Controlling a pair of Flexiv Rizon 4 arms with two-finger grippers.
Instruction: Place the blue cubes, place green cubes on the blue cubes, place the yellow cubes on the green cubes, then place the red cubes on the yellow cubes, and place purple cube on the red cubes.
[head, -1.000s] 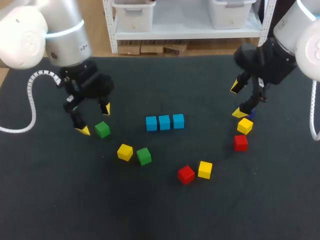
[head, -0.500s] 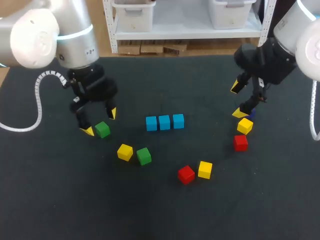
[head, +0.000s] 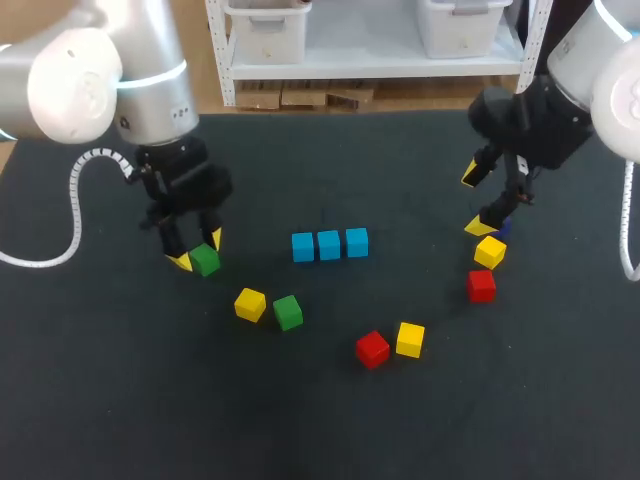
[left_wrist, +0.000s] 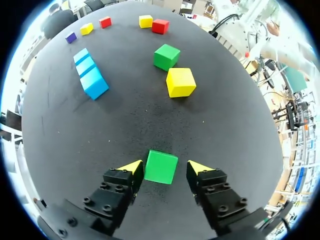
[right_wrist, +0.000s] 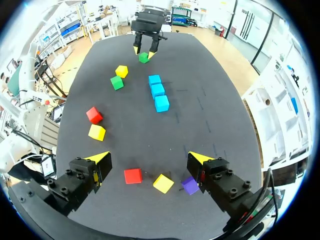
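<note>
Green cube (head: 205, 260), left of centre in the head view, sits between my left gripper's (left_wrist: 165, 167) spread fingers, which flank it without yet clamping. The blue row (head: 329, 244) lies at mid-frame, so I judge this the first green pick. Next I must close, lift and carry it rightward onto a blue. My right gripper (head: 473, 201) hangs at the right, fingers apart and empty.

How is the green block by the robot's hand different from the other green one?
The near green cube sits between the open jaws of the left gripper; the far green cube lies free. The far one has a yellow cube close beside it; the near one stands alone. Both sit flat on the table.
</note>
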